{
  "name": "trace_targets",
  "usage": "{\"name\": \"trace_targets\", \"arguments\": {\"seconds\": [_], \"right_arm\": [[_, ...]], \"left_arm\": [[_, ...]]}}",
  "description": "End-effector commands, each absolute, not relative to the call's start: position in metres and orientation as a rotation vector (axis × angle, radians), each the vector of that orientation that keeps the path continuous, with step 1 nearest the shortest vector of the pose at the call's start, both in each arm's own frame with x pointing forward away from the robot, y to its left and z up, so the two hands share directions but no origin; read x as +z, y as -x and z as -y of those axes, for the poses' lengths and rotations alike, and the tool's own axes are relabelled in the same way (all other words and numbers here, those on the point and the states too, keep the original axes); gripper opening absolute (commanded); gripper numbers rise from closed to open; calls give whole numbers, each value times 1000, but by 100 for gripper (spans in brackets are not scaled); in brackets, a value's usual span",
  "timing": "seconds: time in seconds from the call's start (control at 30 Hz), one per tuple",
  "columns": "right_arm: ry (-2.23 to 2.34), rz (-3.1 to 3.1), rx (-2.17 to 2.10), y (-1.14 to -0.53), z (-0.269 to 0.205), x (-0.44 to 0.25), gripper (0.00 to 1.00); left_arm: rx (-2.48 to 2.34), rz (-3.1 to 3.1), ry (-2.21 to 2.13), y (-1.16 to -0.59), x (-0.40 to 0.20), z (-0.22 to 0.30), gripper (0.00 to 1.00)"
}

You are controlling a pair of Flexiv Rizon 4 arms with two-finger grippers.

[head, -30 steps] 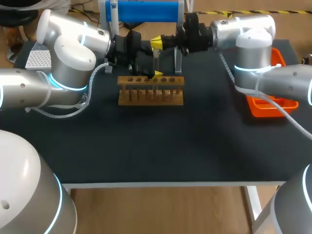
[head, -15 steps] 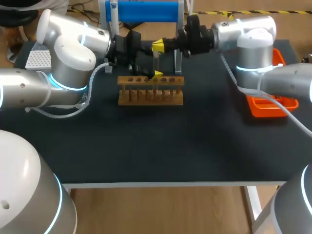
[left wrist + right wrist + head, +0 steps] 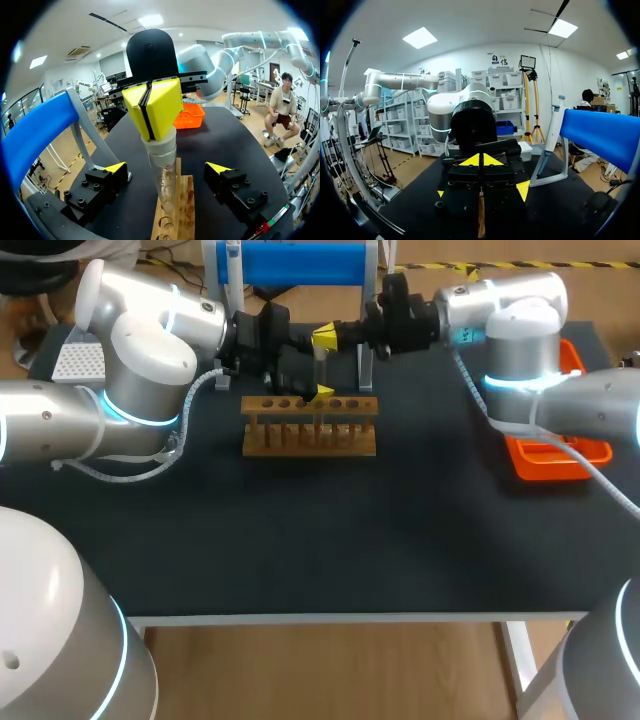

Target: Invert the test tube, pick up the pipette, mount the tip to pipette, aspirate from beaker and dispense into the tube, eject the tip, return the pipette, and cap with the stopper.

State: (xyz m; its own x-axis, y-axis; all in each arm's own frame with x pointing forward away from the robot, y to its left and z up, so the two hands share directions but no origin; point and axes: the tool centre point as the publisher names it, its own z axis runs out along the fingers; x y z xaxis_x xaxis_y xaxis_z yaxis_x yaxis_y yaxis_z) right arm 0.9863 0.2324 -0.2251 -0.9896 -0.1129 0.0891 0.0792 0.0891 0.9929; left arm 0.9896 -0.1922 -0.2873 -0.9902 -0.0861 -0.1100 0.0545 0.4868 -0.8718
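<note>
right gripper (image 3: 322, 337) has sunk a touch since a second ago, its wrist edging in toward the rack (image 3: 310, 428); left arm hasn't budged. now the right one's yellow tips are pinched tight together, sitting right on the grey stopper (image 3: 159, 146) that plugs the tube (image 3: 165, 182). whether they actually clasp the stopper, can't tell. tube stands upright in a hole of the wooden rack, toward the back of the table. left gripper (image 3: 166, 169) is spread wide, one finger on each side of the tube, neither touching it. behind the rack is the blue stand (image 3: 300, 262), with the pipette (image 3: 231, 270) hanging at its left end. orange tray (image 3: 590, 453) sits off to the right.
</note>
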Motion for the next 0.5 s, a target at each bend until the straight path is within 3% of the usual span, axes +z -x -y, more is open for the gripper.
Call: {"name": "trace_targets", "arguments": {"seconds": [0.03,0.5], "right_arm": [[-31,2204,-2031,-987,-232,-232,0],[-39,2166,-2135,-993,-224,-204,2]], "left_arm": [[-1527,-2581,27,-989,-288,192,100],[-1527,-2581,27,-989,-288,192,100]]}}
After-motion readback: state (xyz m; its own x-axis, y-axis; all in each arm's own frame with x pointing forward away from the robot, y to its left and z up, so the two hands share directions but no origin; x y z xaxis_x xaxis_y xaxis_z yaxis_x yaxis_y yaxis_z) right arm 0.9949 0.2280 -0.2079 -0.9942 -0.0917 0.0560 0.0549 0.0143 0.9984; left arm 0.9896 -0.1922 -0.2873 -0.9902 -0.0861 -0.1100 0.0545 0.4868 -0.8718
